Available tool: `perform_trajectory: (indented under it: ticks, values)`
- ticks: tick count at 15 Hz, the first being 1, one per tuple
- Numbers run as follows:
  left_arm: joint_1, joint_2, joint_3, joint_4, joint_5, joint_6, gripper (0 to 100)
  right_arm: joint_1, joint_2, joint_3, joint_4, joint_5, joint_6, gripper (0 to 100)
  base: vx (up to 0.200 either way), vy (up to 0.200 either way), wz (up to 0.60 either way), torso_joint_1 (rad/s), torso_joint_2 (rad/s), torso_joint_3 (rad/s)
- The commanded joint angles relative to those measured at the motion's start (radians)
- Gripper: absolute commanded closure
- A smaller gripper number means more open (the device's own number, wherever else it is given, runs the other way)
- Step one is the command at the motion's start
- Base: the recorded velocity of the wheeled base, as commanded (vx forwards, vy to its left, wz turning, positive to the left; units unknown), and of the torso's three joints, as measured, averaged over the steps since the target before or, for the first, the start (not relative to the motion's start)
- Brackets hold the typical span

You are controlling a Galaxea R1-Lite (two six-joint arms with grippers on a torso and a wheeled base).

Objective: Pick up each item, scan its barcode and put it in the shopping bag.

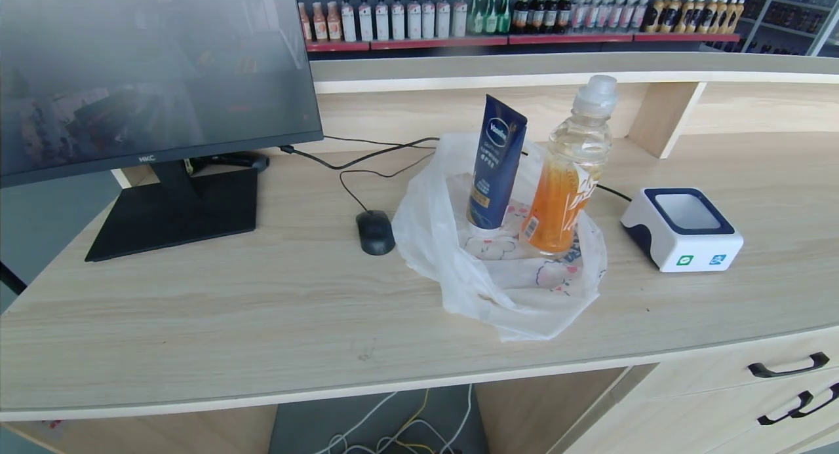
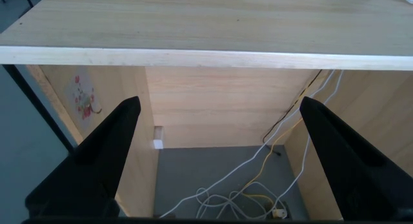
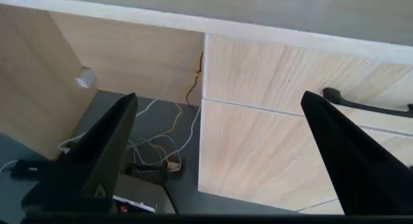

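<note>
A translucent white shopping bag (image 1: 498, 280) lies open on the wooden counter (image 1: 262, 310). Standing upright inside it are a dark blue tube (image 1: 495, 162) and an orange drink bottle (image 1: 570, 172) with a clear cap. A white and navy barcode scanner (image 1: 682, 228) sits just right of the bag. My left gripper (image 2: 219, 127) hangs open in front of the counter, higher than its top, facing the hollow under the counter. My right gripper (image 3: 219, 127) is open too, in front of the counter and a little above its height, with nothing between its fingers.
A monitor (image 1: 151, 74) on a black stand fills the counter's left. A black mouse (image 1: 375, 232) with its cable lies left of the bag. Cables (image 2: 239, 192) trail on the floor under the counter. Drawers with black handles (image 1: 790, 369) are at lower right. Shelves of bottles (image 1: 524, 15) line the back.
</note>
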Motion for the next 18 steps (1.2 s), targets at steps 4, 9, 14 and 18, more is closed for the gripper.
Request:
perform_trajectory:
  ticks: [4,9,14,18]
  values:
    - [0.0,0.0,0.0,0.0,0.0,-0.005,0,0.006,-0.162,-0.015,0.035,0.065,-0.012,0,0.0,0.0,0.0,0.0,0.0,0.0]
    - [0.0,0.0,0.0,0.0,0.0,-0.006,0,-0.063,-0.046,-0.015,0.034,0.062,-0.012,0,0.0,0.0,0.0,0.0,0.0,0.0]
    - [0.0,0.0,0.0,0.0,0.0,-0.008,0,-0.534,-0.085,-0.015,0.035,0.069,0.008,0,0.0,0.0,0.0,0.0,0.0,0.0]
    - [0.0,0.0,0.0,0.0,0.0,-0.008,0,-0.534,-0.098,0.051,-0.052,0.203,0.026,0,0.0,0.0,0.0,0.0,0.0,0.0]
